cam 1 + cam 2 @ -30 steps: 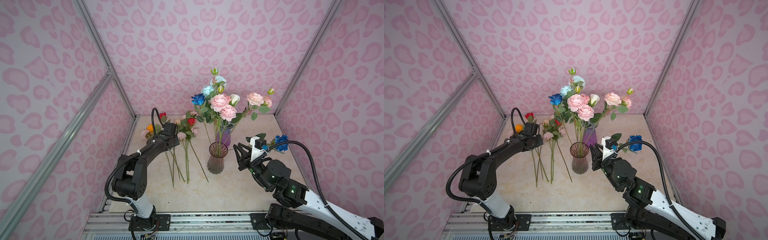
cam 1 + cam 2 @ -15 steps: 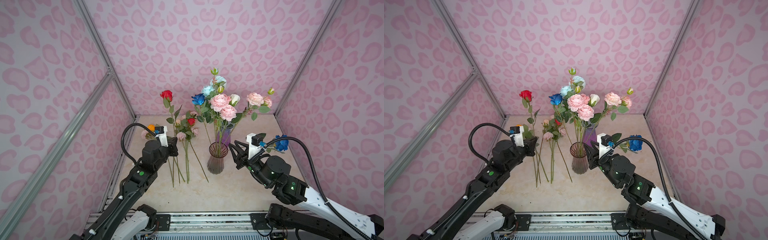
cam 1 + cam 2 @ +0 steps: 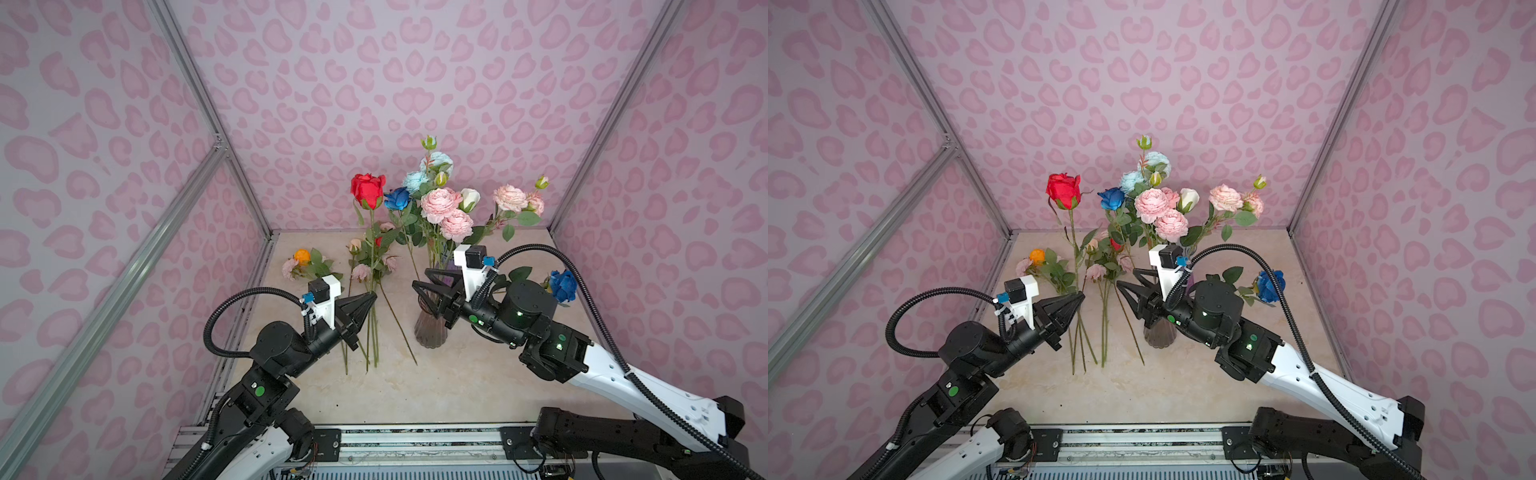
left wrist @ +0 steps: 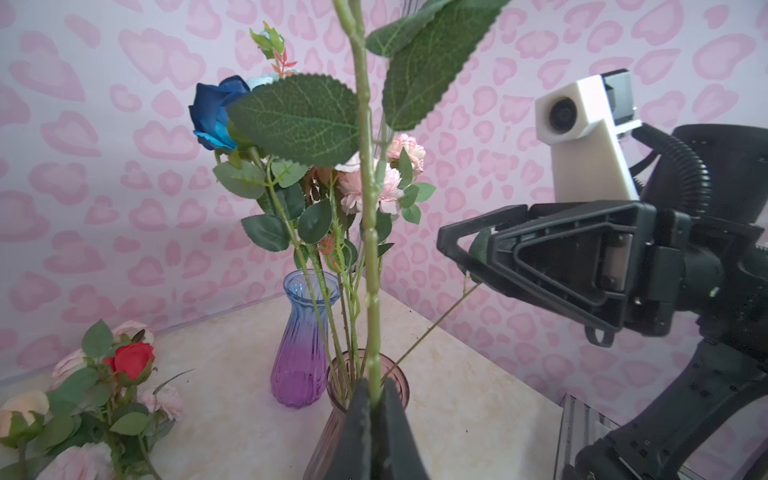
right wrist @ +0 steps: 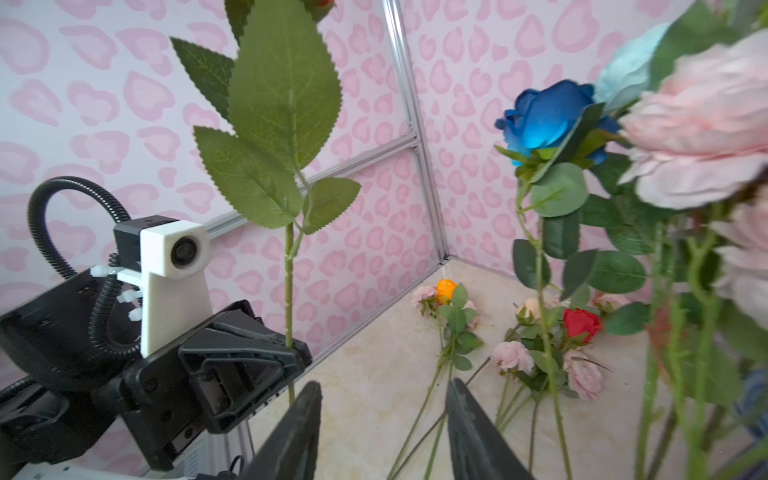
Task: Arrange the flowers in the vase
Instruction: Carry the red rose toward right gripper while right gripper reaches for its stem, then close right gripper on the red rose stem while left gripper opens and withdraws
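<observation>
Grip first: your left gripper (image 3: 372, 296) is clamped shut low on the stem of the red rose (image 3: 368, 189), holding it upright near the vase (image 3: 430, 334). Your right gripper (image 3: 420, 279), half-open and empty, faces that stem, likely for a handover. Loose flowers (image 3: 360, 272) lie on the table (image 3: 457, 382).

Left gripper (image 3: 373, 296) is clamped on the red rose (image 3: 368, 190) stem, jaws pinched together, tips pointing inward and slightly up. Left arm (image 3: 278, 349) comes up from the front-left base, elbow bent, forearm angled toward centre. Right gripper (image 3: 419, 278) has its jaws apart with nothing between them, tips facing the left gripper, clear of it. Right arm (image 3: 623, 374) reaches in from the front-right base, forearm rising toward the wrist.
</observation>
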